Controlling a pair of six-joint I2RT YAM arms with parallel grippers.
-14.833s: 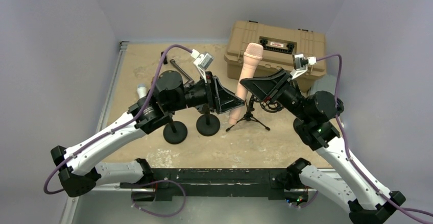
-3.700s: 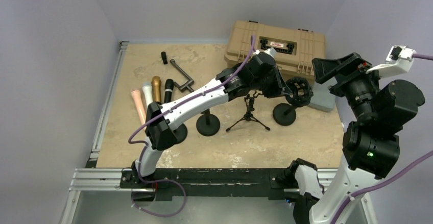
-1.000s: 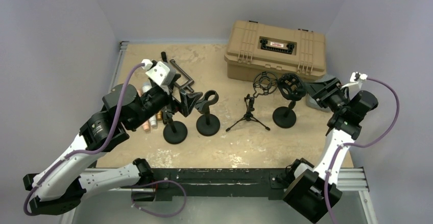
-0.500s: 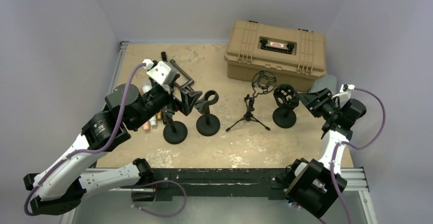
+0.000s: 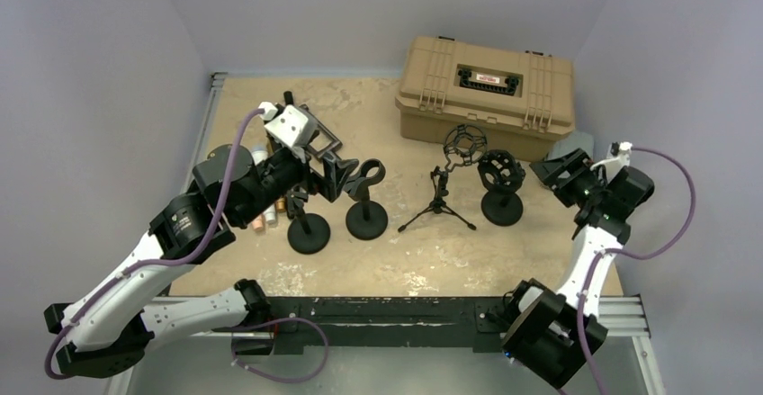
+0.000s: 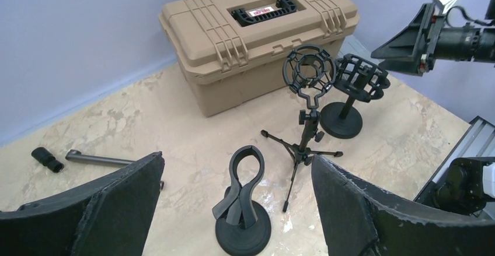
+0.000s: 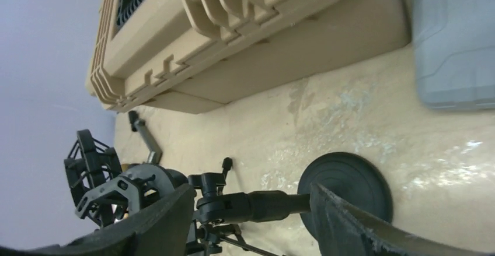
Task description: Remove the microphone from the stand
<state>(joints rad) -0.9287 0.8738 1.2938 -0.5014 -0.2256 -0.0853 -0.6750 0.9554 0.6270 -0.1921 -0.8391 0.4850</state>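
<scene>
Several microphones (image 5: 260, 219) lie side by side on the table at the left, partly hidden behind my left arm. No microphone sits in any stand. The shock-mount stand (image 5: 500, 177) on a round base stands upright, and my right gripper (image 5: 560, 172) is open just right of it. In the right wrist view its stem (image 7: 262, 205) shows in the gap between the spread fingers of the right gripper (image 7: 251, 190). My left gripper (image 6: 236, 160) is open and hangs above the clip stand (image 6: 244, 209). A tripod stand (image 5: 438, 199) stands in the middle.
A tan hard case (image 5: 486, 85) sits at the back right with a grey box (image 7: 455, 40) beside it. A metal crank bar (image 5: 315, 132) and a small black cylinder (image 5: 290, 100) lie at the back left. Another round-base stand (image 5: 309, 231) is near the left gripper.
The right gripper has spread its jaws wider and drawn back to the right, away from the shock-mount stand, which shifted slightly left and now stands alone. The left arm edged up slightly.
</scene>
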